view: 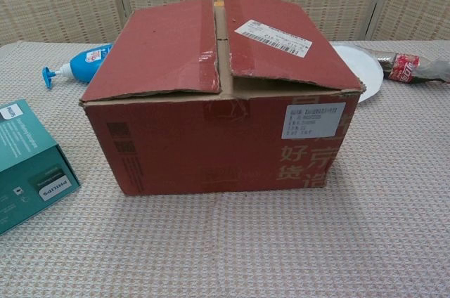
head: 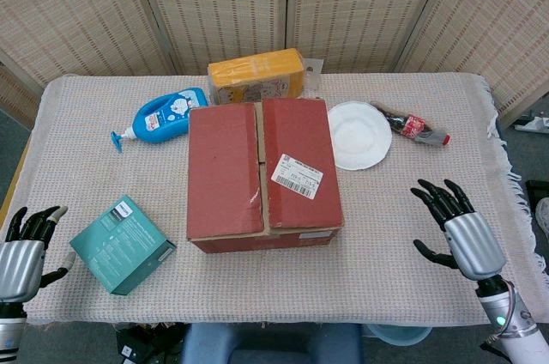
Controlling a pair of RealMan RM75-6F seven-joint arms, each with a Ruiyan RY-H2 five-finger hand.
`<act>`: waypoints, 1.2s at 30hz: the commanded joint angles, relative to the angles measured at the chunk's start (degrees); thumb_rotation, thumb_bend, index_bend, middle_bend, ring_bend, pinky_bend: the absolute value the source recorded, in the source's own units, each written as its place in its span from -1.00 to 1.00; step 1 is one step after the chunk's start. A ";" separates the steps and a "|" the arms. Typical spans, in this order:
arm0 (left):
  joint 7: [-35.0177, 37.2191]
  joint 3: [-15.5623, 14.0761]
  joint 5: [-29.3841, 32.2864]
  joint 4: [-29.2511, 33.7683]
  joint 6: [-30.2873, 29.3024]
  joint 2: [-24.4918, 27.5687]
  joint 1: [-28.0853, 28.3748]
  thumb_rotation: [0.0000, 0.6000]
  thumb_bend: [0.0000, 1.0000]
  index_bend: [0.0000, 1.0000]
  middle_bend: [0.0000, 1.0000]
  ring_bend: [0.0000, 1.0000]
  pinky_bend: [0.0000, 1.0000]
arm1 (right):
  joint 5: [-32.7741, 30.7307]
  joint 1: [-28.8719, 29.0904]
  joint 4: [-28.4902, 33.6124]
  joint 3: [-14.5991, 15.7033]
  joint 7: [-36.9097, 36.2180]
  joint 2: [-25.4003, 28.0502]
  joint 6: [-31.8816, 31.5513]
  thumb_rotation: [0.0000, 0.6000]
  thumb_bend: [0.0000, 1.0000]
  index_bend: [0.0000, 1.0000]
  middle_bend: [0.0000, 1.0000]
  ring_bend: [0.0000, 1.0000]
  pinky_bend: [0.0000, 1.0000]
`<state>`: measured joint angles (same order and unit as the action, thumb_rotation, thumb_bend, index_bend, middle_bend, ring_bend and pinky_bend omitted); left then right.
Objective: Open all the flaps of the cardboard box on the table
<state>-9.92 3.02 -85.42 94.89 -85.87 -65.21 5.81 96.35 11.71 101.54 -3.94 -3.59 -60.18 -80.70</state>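
Observation:
A red-brown cardboard box [head: 262,173] [view: 221,101] stands in the middle of the table with its two top flaps folded down, meeting along a central seam. A white shipping label [head: 297,176] is stuck on the right flap. My right hand [head: 460,231] hovers over the table's right front area, fingers spread, holding nothing, well clear of the box. At the front left corner my left hand [head: 24,248] stays off the table edge, fingers apart and empty. Neither hand appears in the chest view.
A teal carton [head: 123,245] [view: 28,164] lies left of the box. Behind it are a blue pump bottle [head: 161,117] [view: 76,65] and a yellow package [head: 256,75]. A white plate [head: 358,135] [view: 364,66] and a small cola bottle [head: 416,126] [view: 411,68] lie to the right. Folding screens stand behind.

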 commanded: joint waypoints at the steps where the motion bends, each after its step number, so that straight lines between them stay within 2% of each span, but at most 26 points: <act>1: -0.03 -0.12 -0.05 0.21 0.18 0.20 0.03 1.00 -0.29 -0.67 -0.66 -0.63 -1.00 | 1.90 4.22 3.28 -0.75 -0.99 -1.27 4.53 1.00 -0.45 -0.81 -0.82 -0.73 -0.92; 11: -0.96 -0.20 0.52 0.64 -0.54 0.88 -0.68 1.00 -0.29 -0.66 -0.66 -0.63 -1.00 | -0.48 13.37 5.15 -3.94 0.39 -9.63 13.81 1.00 -0.45 -0.86 -0.86 -0.76 -0.92; 24: -0.68 -0.35 1.21 0.69 -0.87 1.58 -1.44 1.00 -0.29 -0.65 -0.66 -0.63 -1.00 | -7.87 22.23 0.38 -8.44 1.99 -19.00 20.75 1.00 -0.45 -0.86 -0.89 -0.78 -0.92; 36: 0.34 -0.32 1.27 0.47 -0.56 1.57 -1.46 1.00 -0.28 -0.65 -0.66 -0.63 -1.00 | -11.39 27.21 -5.21 -9.88 3.66 -25.40 22.56 1.00 -0.45 -0.86 -0.89 -0.78 -0.92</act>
<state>-9.79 2.73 -84.07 95.39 -86.47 -63.64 4.35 85.30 38.50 96.98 -13.62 -0.29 -84.98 -57.96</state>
